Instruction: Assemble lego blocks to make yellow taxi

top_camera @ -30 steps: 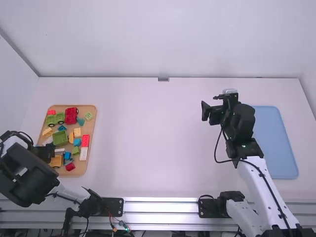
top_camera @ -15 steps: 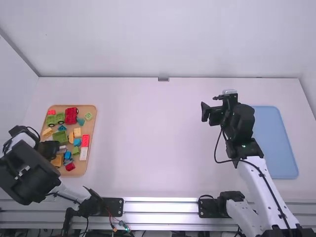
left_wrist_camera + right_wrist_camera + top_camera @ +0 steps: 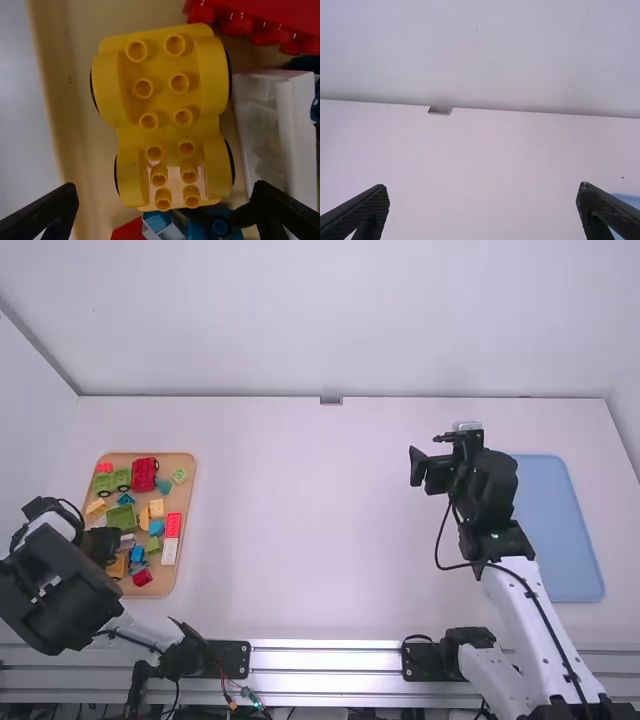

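My left gripper (image 3: 104,544) is over the near part of the wooden tray of blocks at the left. In the left wrist view the yellow wheeled base (image 3: 167,120), two rows of studs upward, lies below the left gripper (image 3: 165,187), whose fingers stand wide apart around its near end without touching it. From above, the base (image 3: 117,567) is partly under the gripper. My right gripper (image 3: 428,452) hangs over the right side of the table; the right gripper (image 3: 482,189) is open with nothing between its fingers.
The wooden tray (image 3: 185,465) also holds red, green, blue and white blocks. A white block (image 3: 300,135) and a red one (image 3: 270,17) are close beside the yellow base. A flat blue tray (image 3: 562,530) lies at the right.
Over the last second my left gripper has shifted slightly away from the camera and to the right above the tray, uncovering less of some blocks. The right arm has barely moved.
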